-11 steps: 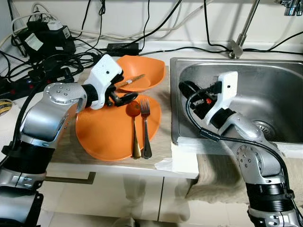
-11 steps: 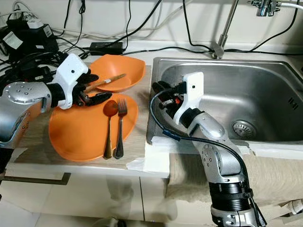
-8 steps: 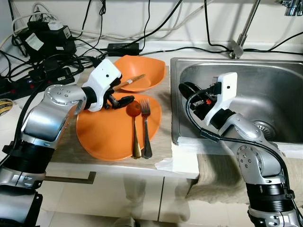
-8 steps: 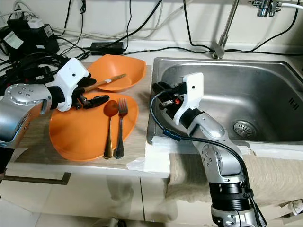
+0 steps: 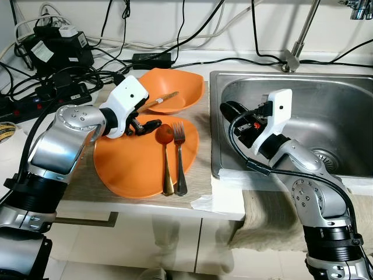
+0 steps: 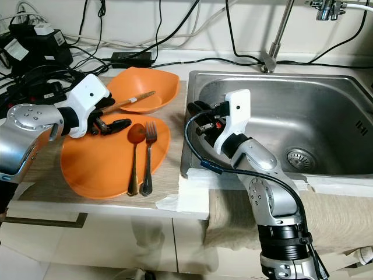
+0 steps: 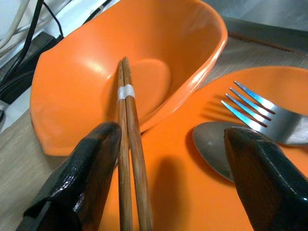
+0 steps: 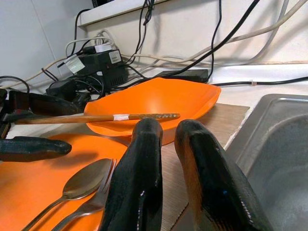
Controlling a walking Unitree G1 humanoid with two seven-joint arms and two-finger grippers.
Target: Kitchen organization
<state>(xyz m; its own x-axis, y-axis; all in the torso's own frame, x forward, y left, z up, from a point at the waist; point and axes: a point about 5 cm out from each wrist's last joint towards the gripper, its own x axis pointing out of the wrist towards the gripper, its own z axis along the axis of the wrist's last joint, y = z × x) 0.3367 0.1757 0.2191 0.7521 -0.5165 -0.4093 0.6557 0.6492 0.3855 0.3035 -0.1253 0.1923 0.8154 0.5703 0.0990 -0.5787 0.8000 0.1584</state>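
Stainless steel first: the sink (image 5: 349, 111) is taking up the right side of the counter, and I am keeping my right gripper (image 5: 228, 111) hanging at its near-left rim, fingers closed together with nothing between them.

Beside the sink on the worktop, the big orange plate (image 5: 128, 169) is lying flat with a spoon (image 5: 165, 153) and a fork (image 5: 179, 153) side by side on it, handles toward me. It looks like smooth, light plastic, so I am judging it slippery and best pinched at the rim. Behind it, the orange bowl (image 5: 180, 87) is sitting partly over the plate's far edge.

The cutlery is metal: stiff, thin and lying flat, so awkward to get a finger under. I would be taking each one mid-handle.

Smallest are the wooden chopsticks (image 7: 129, 159), taped into a pair, light and rigid, with one end resting in the bowl. I am holding my left gripper (image 7: 168, 168) spread wide over the plate's far-left edge, and the sticks are running just beside one finger (image 7: 91, 168), not pinched. They are round and likely to roll, so I am judging the best hold to be across both sticks near the tape band.
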